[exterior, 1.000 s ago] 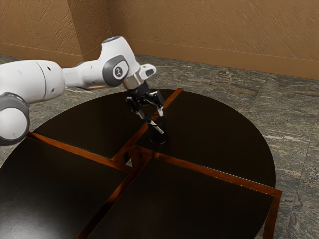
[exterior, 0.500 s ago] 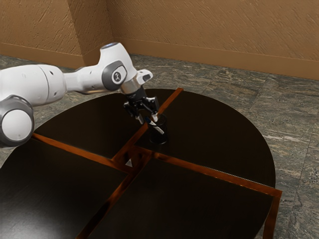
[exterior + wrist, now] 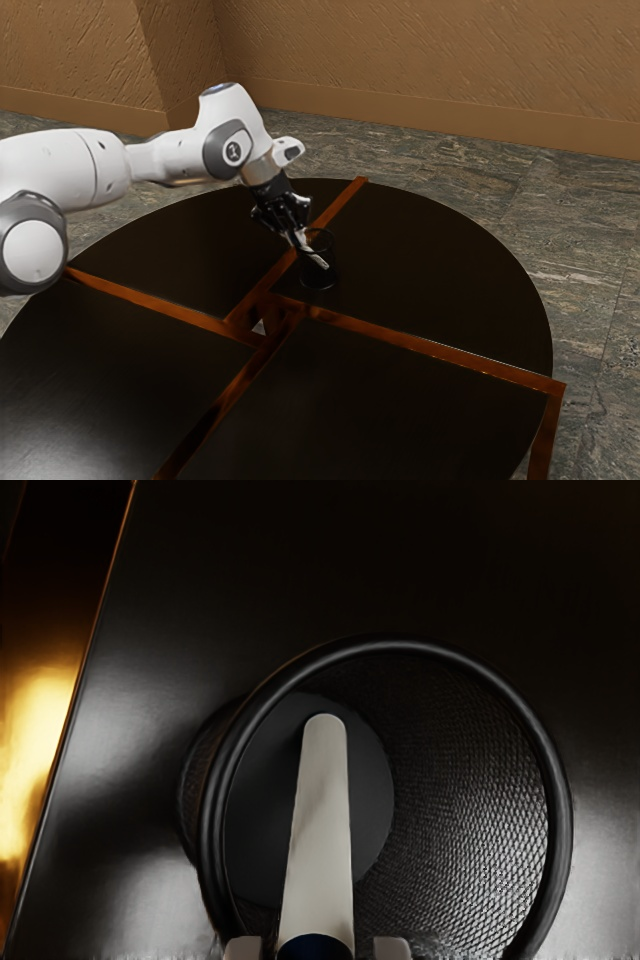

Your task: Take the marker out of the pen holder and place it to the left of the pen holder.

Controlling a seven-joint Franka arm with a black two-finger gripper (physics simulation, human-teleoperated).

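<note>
Exterior view: one black two-finger gripper (image 3: 298, 239), upper centre of the frame, was clenched on the upper part of one pale marker (image 3: 319, 261). The marker stood tilted, its lower part within one black pen holder (image 3: 320, 281), near the centre, upright on one round dark table (image 3: 430, 270) with reddish-brown strips (image 3: 440, 348).

Wrist view: the holder, mesh-walled and round-rimmed, lay lower centre; the marker, rounded at its far end, ran inside it from the lower edge, dark blue there.

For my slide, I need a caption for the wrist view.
The pale marker slants inside the black mesh pen holder.
</note>
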